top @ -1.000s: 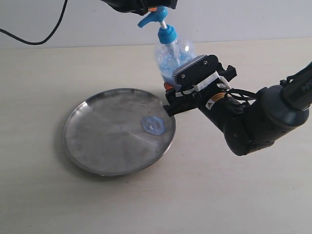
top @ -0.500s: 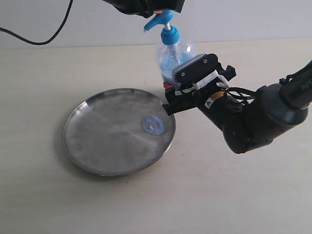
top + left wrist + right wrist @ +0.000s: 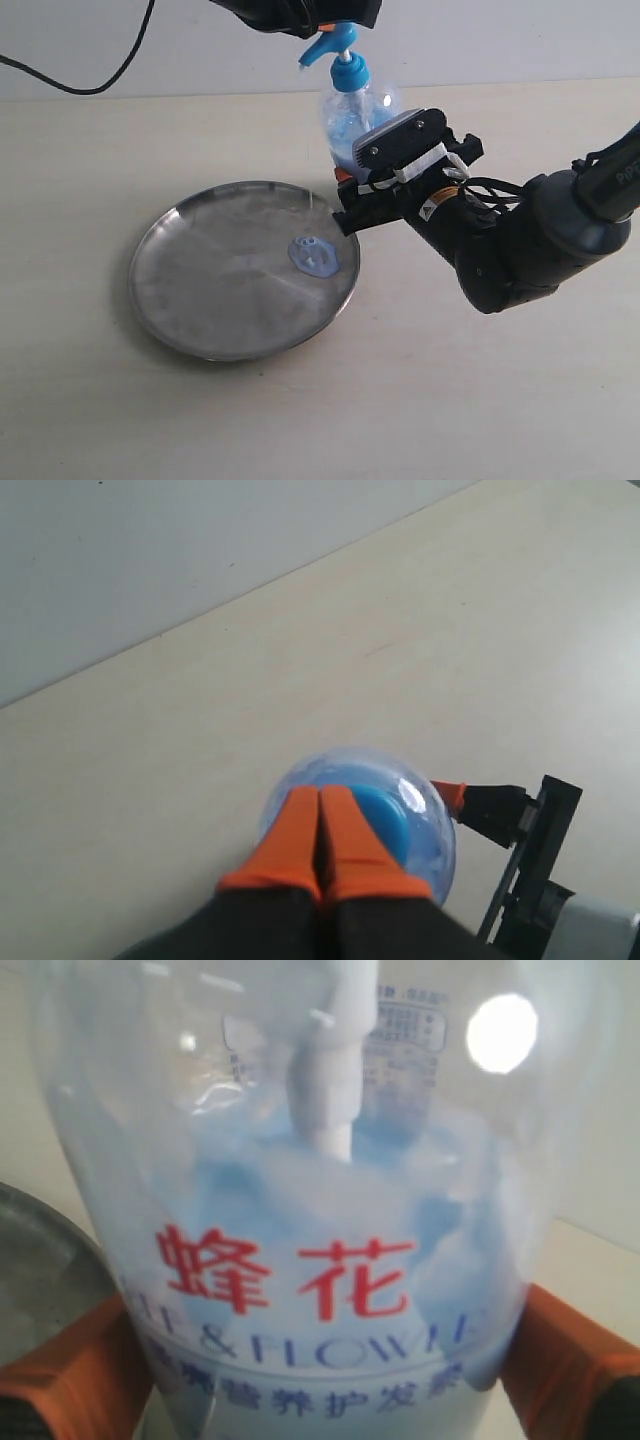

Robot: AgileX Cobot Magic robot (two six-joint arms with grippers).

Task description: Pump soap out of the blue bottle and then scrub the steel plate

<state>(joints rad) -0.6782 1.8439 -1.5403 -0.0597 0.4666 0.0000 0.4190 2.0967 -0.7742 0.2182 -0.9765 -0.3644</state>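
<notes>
The blue bottle [image 3: 352, 118] stands upright just behind the steel plate [image 3: 200, 290], its blue pump head [image 3: 328, 42] and spout pointing left over the plate's rim. My left gripper [image 3: 320, 798] is shut, its orange fingers [image 3: 290, 840] pressed together on top of the pump head, above the bottle [image 3: 425, 825]. My right gripper [image 3: 350, 195] is shut on the bottle's lower body; in the right wrist view its orange fingers [image 3: 70, 1370] flank the bottle [image 3: 300, 1260] with red characters. A pale blue blob of soap [image 3: 313, 256] lies on the plate's right side.
A black cable [image 3: 90, 70] hangs above the back left of the beige table [image 3: 480, 400]. The right arm's dark body [image 3: 520, 250] lies across the table to the right of the plate. A pale wall [image 3: 500, 40] backs the table.
The pump head and spout have shifted slightly right and down under the left gripper. The bottle, plate and right gripper stay in place; the soap blob looks the same size.
</notes>
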